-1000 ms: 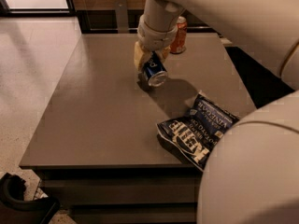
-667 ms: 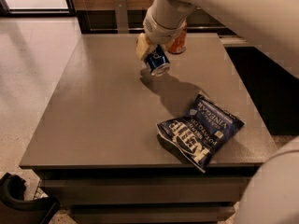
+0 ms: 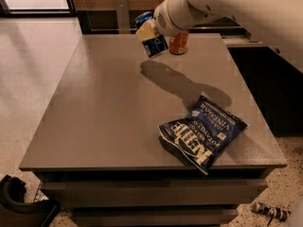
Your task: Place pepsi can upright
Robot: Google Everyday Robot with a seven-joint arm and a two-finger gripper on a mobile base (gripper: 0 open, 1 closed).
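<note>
The pepsi can (image 3: 152, 40), dark blue with silver ends, is held in the air above the far part of the grey table (image 3: 109, 108). It is tilted, top end up and to the left. My gripper (image 3: 147, 32) is shut on the pepsi can, with a cream-coloured finger (image 3: 144, 31) across its side. The white arm reaches in from the upper right. The can's shadow falls on the table below it.
An orange-red can (image 3: 179, 42) stands upright at the table's far edge, just right of the held can. A dark-blue crisp bag (image 3: 202, 132) lies near the front right. A dark cabinet runs along the table's right side. Tiled floor lies to the left.
My gripper has lifted the pepsi can off the table and raised it, and the can has turned closer to upright. The crisp bag and the orange-red can have not moved.
</note>
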